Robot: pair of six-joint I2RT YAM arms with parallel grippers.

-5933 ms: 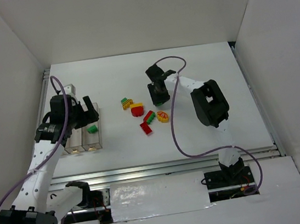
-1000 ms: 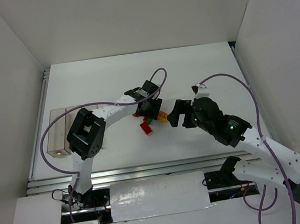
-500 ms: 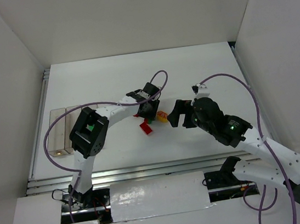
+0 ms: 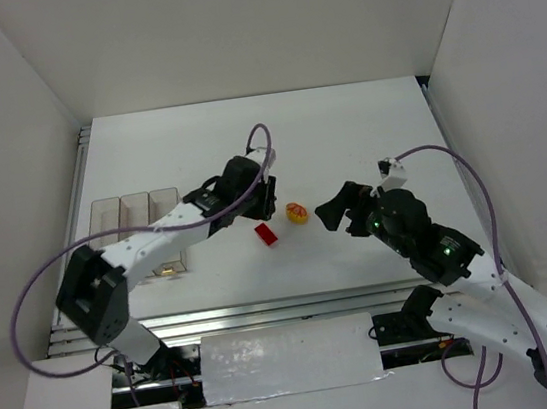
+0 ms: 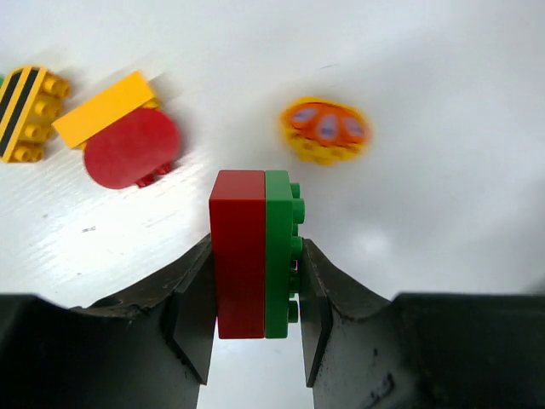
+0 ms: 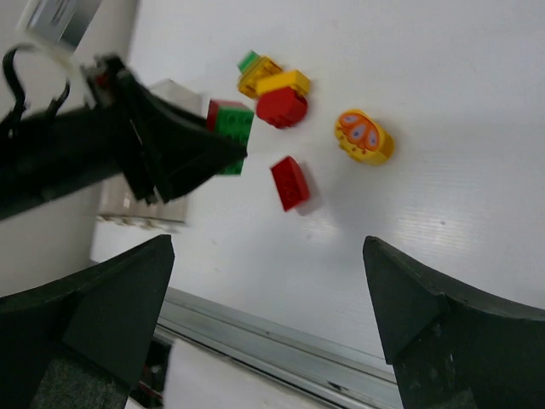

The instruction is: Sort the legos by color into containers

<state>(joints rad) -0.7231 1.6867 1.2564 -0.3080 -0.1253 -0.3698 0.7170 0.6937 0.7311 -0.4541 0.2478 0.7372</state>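
1. The left hand [image 5: 254, 317] is closed on a red-and-green pair [image 5: 255, 256] of bricks stuck together. One finger lies flat on the red face and the other on the studded green side. The pair seems lifted off the worktop [image 5: 443, 213].
2. The right hand [image 6: 271, 324] is wide open and holds nothing. It hovers near the loose legos, among them a red brick [image 4: 266, 234] and an orange oval [image 4: 297, 211].
3. The bins [image 4: 123, 209] sit well to the left, partly under the left arm [image 4: 157, 240].
4. The step in hand is probably lifting the pair clear of the worktop. A steady squeeze matters, because the studs give an uneven seat and the pair could twist.
5. The pair is two colours, so dropping it whole would missort one half. Splitting it first looks wiser, and the idle right hand could help.
6. I cannot tell which bin takes which colour, so check before letting go, and release low.
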